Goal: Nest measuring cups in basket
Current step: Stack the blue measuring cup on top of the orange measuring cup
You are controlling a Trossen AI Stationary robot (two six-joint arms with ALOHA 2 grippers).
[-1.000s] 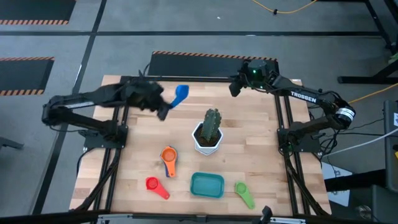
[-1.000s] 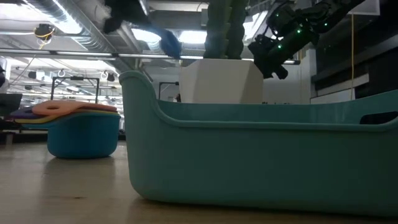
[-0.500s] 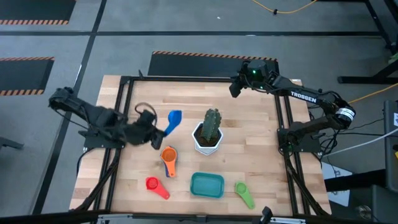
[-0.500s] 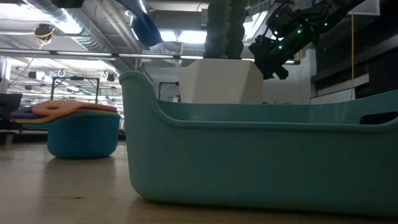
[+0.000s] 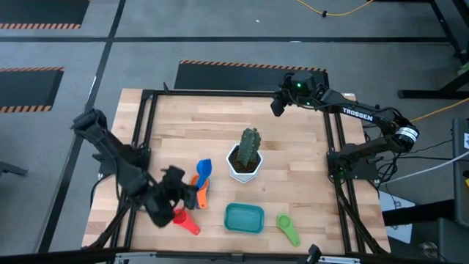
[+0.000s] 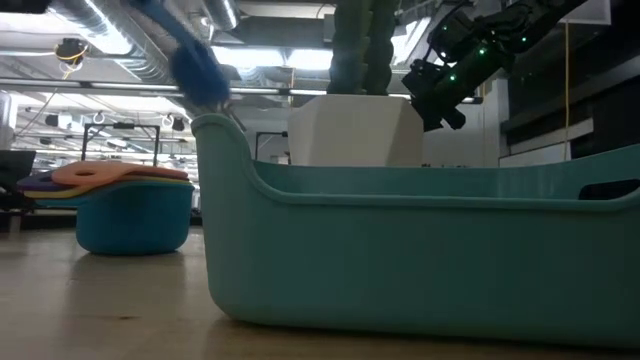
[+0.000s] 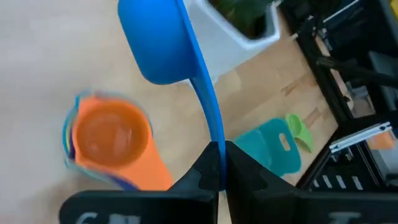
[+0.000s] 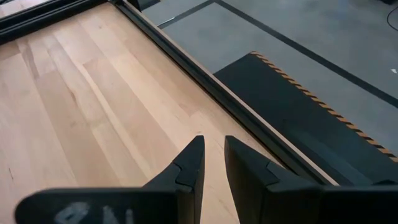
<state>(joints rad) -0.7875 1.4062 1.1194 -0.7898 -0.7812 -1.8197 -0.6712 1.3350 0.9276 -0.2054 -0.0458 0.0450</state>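
Note:
My left gripper [image 5: 182, 192] is shut on a dark blue measuring cup [image 5: 204, 169], held in the air just beyond a stack of cups with an orange one on top [image 5: 199, 192]. In the left wrist view the blue cup's bowl [image 7: 158, 43] stands past the orange stack [image 7: 112, 134]. A red cup [image 5: 183, 220] and a green cup [image 5: 288, 229] lie on the table on either side of the teal basket [image 5: 243, 218]. My right gripper [image 5: 277, 104] hangs at the far edge, slightly open on nothing [image 8: 213, 152]. My left gripper pinches the free end of the blue cup's handle [image 7: 216, 144] between its two fingers. The handle runs straight on from the fingers, edge-on between them, with the bowl at the far end. The gripper slants downward from the table's left. The cup is lifted clear of the table.
A white pot with a green cactus [image 5: 247, 158] stands mid-table, just right of the blue cup. In the low view the basket's wall [image 6: 400, 260] fills the foreground, with the cup stack [image 6: 125, 215] to its left. Dark frame rails run along the table's edges.
My left gripper has swung from the table's far left toward the near edge and sunk a little, rolling as it went. The blue cup has travelled with it, still held, from the far side to just beside the orange stack.

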